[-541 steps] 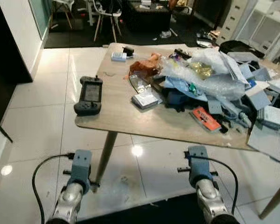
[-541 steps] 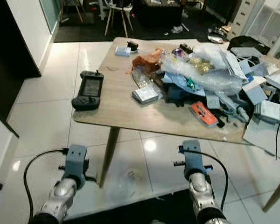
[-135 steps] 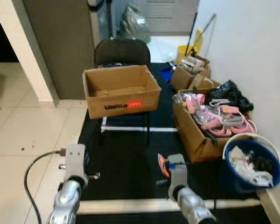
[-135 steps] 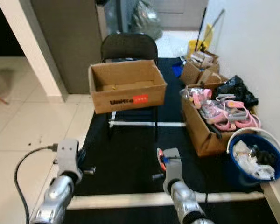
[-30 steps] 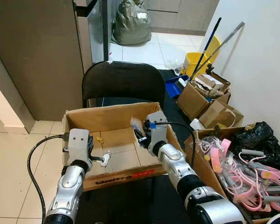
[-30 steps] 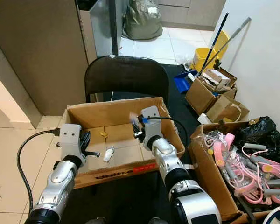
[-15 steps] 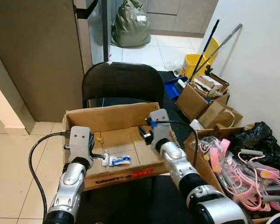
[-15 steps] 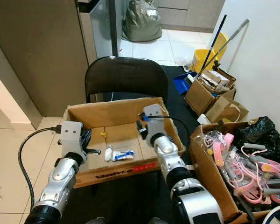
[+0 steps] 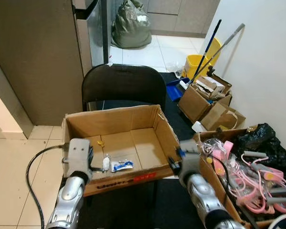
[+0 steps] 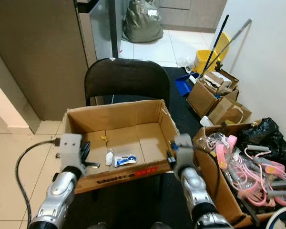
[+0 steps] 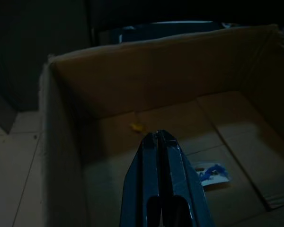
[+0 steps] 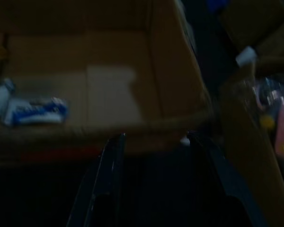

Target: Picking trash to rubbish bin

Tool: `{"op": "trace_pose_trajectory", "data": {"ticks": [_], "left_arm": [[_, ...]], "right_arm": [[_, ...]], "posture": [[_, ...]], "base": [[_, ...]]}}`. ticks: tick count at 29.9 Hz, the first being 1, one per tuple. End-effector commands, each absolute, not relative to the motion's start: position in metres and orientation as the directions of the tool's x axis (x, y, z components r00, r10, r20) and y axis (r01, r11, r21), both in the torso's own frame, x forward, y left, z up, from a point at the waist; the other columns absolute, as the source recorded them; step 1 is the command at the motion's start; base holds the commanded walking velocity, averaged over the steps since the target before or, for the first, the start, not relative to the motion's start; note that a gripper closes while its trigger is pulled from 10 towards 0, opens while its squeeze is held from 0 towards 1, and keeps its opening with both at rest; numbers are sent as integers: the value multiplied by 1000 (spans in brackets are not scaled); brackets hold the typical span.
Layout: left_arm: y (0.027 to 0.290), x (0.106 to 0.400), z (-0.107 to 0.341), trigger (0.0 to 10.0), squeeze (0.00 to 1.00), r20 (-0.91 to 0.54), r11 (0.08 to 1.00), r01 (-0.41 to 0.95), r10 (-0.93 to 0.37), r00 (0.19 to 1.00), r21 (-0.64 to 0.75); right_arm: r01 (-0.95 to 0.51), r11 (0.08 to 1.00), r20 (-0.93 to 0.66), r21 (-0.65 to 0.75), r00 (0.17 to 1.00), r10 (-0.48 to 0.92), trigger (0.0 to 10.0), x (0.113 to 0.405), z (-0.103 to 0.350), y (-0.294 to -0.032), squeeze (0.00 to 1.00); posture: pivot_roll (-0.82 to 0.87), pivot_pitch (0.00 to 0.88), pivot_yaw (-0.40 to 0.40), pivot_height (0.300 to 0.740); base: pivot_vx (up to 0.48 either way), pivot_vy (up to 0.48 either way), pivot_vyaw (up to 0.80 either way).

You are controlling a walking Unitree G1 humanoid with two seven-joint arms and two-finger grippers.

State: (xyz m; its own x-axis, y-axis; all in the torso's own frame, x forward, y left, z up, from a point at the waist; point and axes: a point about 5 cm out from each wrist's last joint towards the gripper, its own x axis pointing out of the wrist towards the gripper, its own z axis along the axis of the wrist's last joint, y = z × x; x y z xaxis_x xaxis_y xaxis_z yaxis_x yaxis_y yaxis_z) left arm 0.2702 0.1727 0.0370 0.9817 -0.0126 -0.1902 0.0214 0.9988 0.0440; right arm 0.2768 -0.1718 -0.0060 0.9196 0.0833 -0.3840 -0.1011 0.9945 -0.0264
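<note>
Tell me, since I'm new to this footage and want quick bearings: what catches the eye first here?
The open cardboard box sits on a black chair in the middle, with a blue-and-white wrapper and a small white piece lying on its floor. The left gripper is at the box's near left wall, fingers shut, and the right gripper is at the near right corner, fingers open. To the right, another box is full of pink items.
</note>
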Motion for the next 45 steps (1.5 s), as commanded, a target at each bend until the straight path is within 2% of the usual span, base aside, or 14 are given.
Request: {"op": "trace_pose_trajectory", "data": {"ticks": [1, 11, 14, 20, 24, 27, 39, 42, 45], "left_arm": [[168, 268, 33, 10000, 0, -203, 998, 37, -24, 979, 57], [166, 270, 35, 10000, 0, -200, 999, 16, -9, 980, 35], [159, 272, 34, 10000, 0, -205, 993, 87, -69, 976, 78], [158, 279, 40, 10000, 0, -193, 993, 91, -74, 978, 77], [162, 280, 38, 10000, 0, -215, 1000, 23, -22, 976, -1], [154, 281, 40, 10000, 0, -202, 995, 88, -79, 976, 39], [155, 278, 34, 10000, 0, -230, 996, 85, -75, 970, 34], [155, 280, 33, 10000, 0, -244, 991, 123, -105, 964, 58], [154, 283, 38, 10000, 0, -220, 984, 157, -136, 966, 83]], "right_arm": [[-95, 995, -370, -14, 925, 83, 10000, 277, -5, -170, 0], [-52, 998, -360, 30, 931, 60, 10000, 281, 0, -169, 0], [-52, 998, -348, 33, 936, 60, 10000, 287, 5, -169, 0], [16, 998, -365, 55, 931, 5, 10000, 289, 5, -174, 0], [65, 994, -394, 85, 919, -27, 10000, 287, 1, -171, 0], [33, 998, -391, 60, 920, -7, 10000, 286, 1, -169, 0], [118, 991, -401, 60, 912, -85, 10000, 278, -2, -188, 0], [117, 992, -417, 55, 905, -83, 10000, 276, -5, -185, 0], [103, 994, -399, 47, 914, -76, 10000, 275, -5, -182, 0]], "posture": [[30, 84, -65, 740], [27, 88, -70, 740], [29, 79, -68, 740], [33, 86, -61, 740], [21, 116, -51, 740], [29, 109, -55, 740], [13, 91, -50, 740], [17, 118, -40, 740], [38, 99, -18, 740]], "base": [[0, 0, 0], [0, 0, -686], [0, 0, -800], [0, 0, -800], [0, 0, -800], [0, 0, -800], [0, 0, -800], [0, 0, -800], [0, 0, -800]]}}
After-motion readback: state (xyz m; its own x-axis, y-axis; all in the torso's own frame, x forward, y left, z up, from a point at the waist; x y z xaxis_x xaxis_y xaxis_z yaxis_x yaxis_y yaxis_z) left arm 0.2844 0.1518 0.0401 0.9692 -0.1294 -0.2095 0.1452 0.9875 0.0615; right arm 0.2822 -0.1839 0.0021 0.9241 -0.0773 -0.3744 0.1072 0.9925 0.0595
